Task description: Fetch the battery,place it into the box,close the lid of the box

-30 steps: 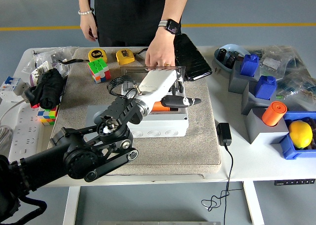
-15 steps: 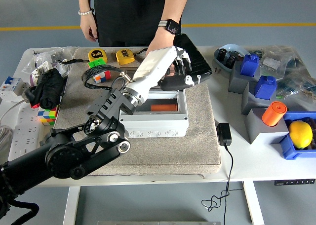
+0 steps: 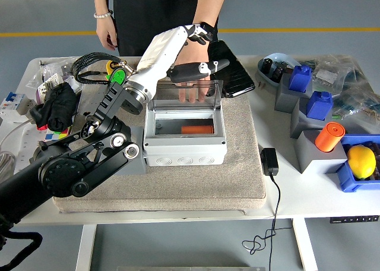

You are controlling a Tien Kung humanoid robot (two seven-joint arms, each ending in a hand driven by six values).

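the orange battery (image 3: pixel 194 129) already lies on the floor of the box (image 3: pixel 184 143), so what you handle next is the clear lid (image 3: pixel 186 95), standing upright at the box's far edge with a person's hand (image 3: pixel 196 88) behind it. your left hand (image 3: pixel 191 68) hovers above the lid's top edge, fingers loosely extended and holding nothing. the lid looks like thin, stiff, smooth plastic, probably light and slippery; push on its top edge rather than pinching it. your right hand isn't in view.
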